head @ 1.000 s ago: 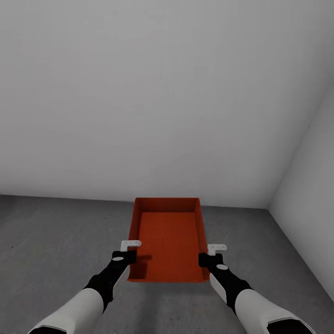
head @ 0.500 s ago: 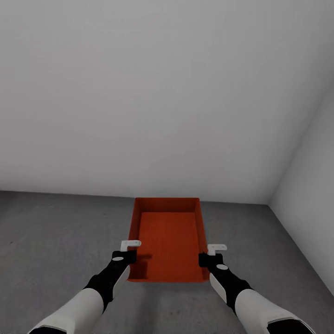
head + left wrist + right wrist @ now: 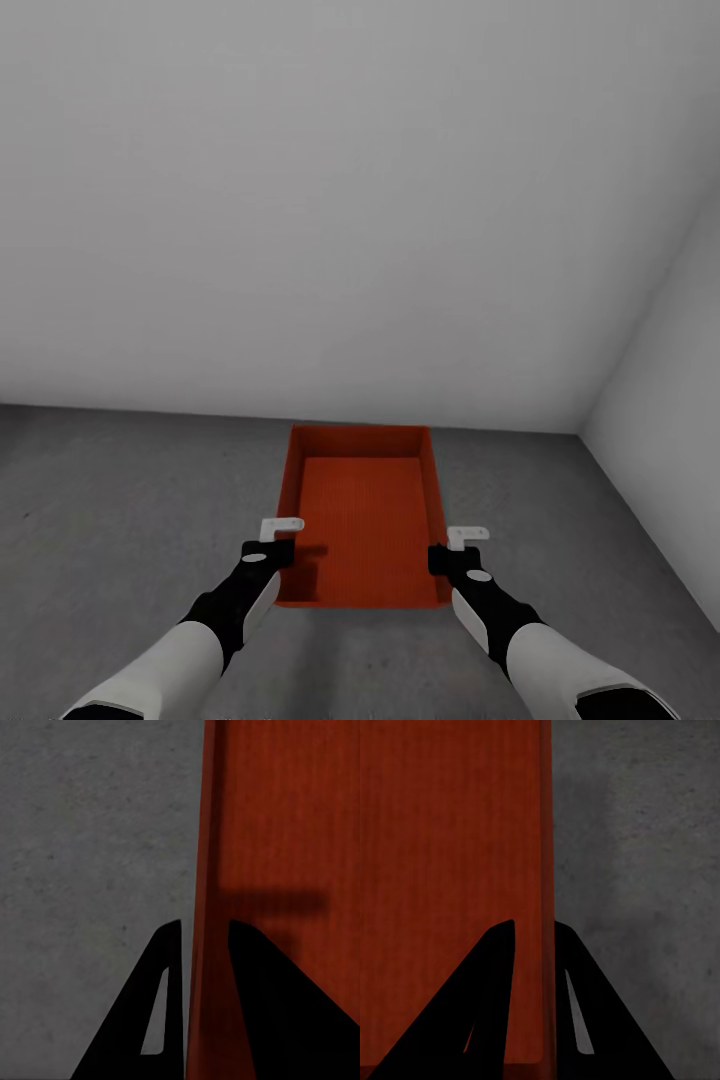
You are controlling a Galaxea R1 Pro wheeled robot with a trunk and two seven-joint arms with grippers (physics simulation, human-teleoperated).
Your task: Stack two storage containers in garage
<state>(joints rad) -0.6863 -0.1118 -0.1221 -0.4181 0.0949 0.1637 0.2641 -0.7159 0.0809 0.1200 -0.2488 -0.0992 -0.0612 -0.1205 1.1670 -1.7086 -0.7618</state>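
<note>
One red-orange storage container point(image 3: 365, 510), open-topped and empty, sits level between my two arms in the head view, over the dark grey concrete floor point(image 3: 120, 500) of the garage. My left gripper point(image 3: 280, 545) is shut on the container's left wall near its front corner. In the left wrist view that gripper point(image 3: 204, 937) has one black finger on each side of the red wall point(image 3: 285, 832). My right gripper point(image 3: 445, 555) is shut on the right wall in the same way, its fingers straddling the wall point(image 3: 450, 832) in the right wrist view, where the gripper point(image 3: 534, 930) is seen from behind.
A plain white-grey wall point(image 3: 350, 200) stands just beyond the container. A second wall point(image 3: 670, 400) meets it at a corner on the right. Bare speckled concrete point(image 3: 637, 832) lies on both sides of the container.
The line where floor meets wall has risen slightly in the head view, so the camera has moved. The container and both grippers hold the same place in the picture.
</note>
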